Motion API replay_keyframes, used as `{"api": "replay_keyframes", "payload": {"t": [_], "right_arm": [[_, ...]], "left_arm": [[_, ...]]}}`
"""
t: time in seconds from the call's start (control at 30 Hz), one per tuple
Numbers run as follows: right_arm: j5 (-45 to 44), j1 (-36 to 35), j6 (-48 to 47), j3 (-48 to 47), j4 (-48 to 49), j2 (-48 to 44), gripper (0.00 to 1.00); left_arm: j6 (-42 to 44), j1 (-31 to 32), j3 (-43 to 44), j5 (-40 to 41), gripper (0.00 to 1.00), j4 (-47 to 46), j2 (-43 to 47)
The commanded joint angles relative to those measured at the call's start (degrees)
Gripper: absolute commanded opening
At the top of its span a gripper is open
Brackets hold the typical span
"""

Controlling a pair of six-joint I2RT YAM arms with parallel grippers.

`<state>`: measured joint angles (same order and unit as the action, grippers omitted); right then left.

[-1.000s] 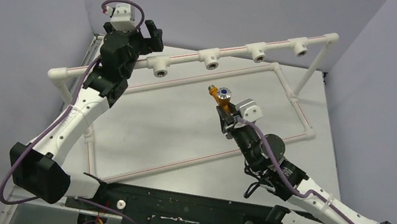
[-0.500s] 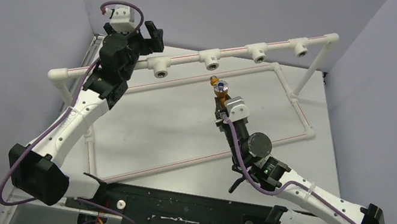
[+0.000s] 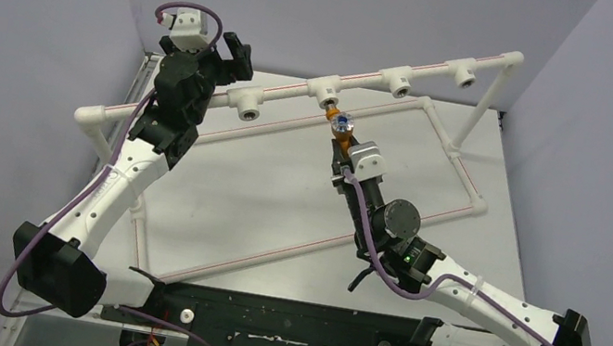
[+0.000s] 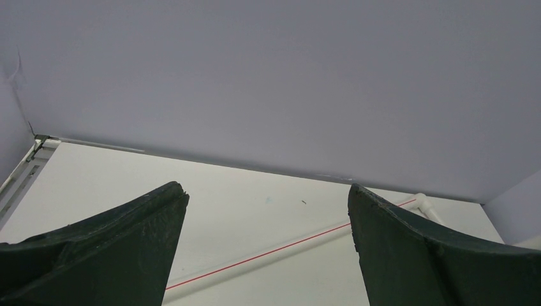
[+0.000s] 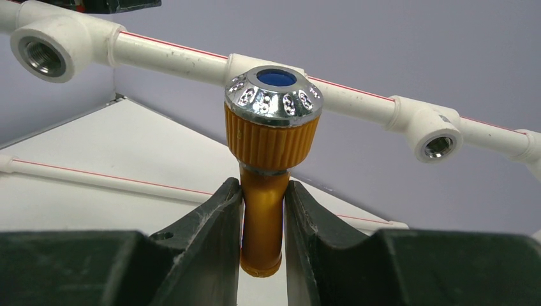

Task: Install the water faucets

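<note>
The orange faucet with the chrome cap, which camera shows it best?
The right wrist view: the faucet is close and sharp, ribbed orange knob and blue-centred chrome cap clear, stem clamped in the right end effector. The top external view shows it small, near a white tee socket. The left wrist view misses it.

White pipe rail (image 3: 366, 78), four tee sockets (image 3: 396, 80), raised, left edge to far-right corner; pipe loop (image 3: 270, 254) flat on desk (image 3: 254, 183).
</note>
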<state>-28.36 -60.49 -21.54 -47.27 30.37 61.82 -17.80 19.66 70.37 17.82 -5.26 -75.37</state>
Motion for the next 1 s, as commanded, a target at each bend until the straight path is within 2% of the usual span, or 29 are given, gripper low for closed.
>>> {"api": "replay_keyframes", "payload": {"t": [0.0, 0.97], "right_arm": [[-0.73, -0.49, -0.78, -3.25, 5.40, 0.25, 0.00], [-1.19, -0.42, -2.19, -4.93, 7.07, 3.14, 0.00]], "left_arm": [[0.32, 2.28, -9.20, -0.69, 0.95, 24.31, -4.19], [0.85, 3.19, -9.28, -0.82, 0.95, 24.41, -3.91]]}}
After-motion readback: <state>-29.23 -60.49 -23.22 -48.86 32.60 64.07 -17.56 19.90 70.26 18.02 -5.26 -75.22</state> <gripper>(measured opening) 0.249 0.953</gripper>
